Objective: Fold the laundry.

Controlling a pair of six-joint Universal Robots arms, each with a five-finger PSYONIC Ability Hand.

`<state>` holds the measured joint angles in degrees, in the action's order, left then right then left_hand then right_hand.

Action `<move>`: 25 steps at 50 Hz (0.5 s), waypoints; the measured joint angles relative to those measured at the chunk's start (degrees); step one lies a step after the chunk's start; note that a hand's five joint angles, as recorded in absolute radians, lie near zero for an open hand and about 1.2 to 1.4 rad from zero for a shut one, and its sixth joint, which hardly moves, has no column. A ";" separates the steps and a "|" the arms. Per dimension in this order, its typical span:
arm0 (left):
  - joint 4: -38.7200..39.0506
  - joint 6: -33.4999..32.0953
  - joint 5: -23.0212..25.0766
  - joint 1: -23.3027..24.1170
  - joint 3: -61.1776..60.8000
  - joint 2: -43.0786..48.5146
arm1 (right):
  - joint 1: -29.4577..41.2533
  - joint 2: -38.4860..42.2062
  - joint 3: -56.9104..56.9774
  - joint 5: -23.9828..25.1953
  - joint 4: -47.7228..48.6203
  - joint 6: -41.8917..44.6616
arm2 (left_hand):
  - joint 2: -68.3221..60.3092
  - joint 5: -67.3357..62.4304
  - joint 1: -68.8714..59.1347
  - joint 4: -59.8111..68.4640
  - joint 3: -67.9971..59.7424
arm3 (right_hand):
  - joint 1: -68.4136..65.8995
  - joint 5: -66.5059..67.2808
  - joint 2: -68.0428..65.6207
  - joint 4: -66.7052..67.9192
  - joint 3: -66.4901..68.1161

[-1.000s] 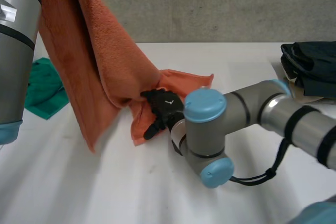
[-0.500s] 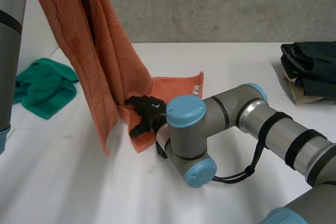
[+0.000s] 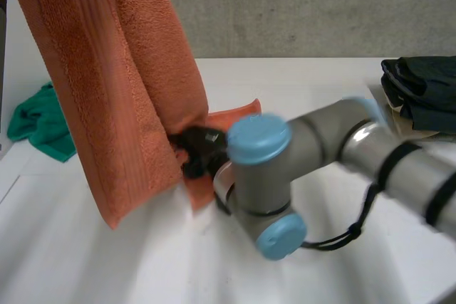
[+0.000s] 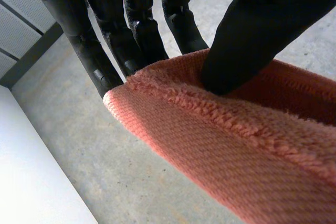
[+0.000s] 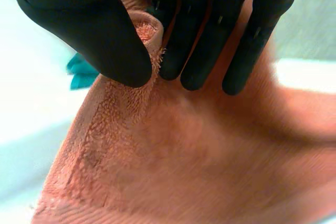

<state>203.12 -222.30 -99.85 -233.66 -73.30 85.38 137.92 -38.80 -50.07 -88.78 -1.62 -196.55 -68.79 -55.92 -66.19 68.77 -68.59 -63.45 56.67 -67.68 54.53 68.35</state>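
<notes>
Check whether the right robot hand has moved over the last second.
Yes. The right robot hand, pinching the orange towel, has shifted away from the dark clothes pile, which stayed put, and toward the green cloth.

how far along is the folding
Nothing clearly folded yet. In hand: the left hand holds the towel up by an edge, the right hand pinches a lower edge. Left: fold it, then the crumpled green cloth; the dark pile is unclear.

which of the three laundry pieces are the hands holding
The orange towel: the left hand pinches its edge up high and the right hand pinches it lower down. The green cloth and the dark pile lie untouched at the sides.
</notes>
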 measured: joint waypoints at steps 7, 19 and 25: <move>-0.10 0.04 -0.59 -3.93 -3.24 -0.09 | -11.22 -18.13 -12.98 0.68 -0.29 17.90 | 0.00 0.00 0.00 0.00 0.00 | 0.00 0.00 -0.19 0.00 0.08; -1.00 2.57 0.80 -12.37 -17.08 3.89 | -27.46 -34.61 -20.41 3.59 -8.84 52.57 | 0.00 0.00 0.00 0.00 0.00 | 0.00 0.25 -0.20 0.00 0.08; -1.20 5.57 2.43 -12.53 -21.65 12.37 | -28.10 -32.68 -21.02 4.84 -9.98 56.10 | 0.00 0.00 0.00 0.00 0.00 | 0.00 0.25 -0.20 0.00 0.08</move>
<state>201.92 -216.73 -97.42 -246.19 -94.95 97.75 109.82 -71.48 -71.09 -83.94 -11.60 -140.45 -68.79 -55.92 -66.19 68.77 -68.59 -63.45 56.92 -67.88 54.53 68.43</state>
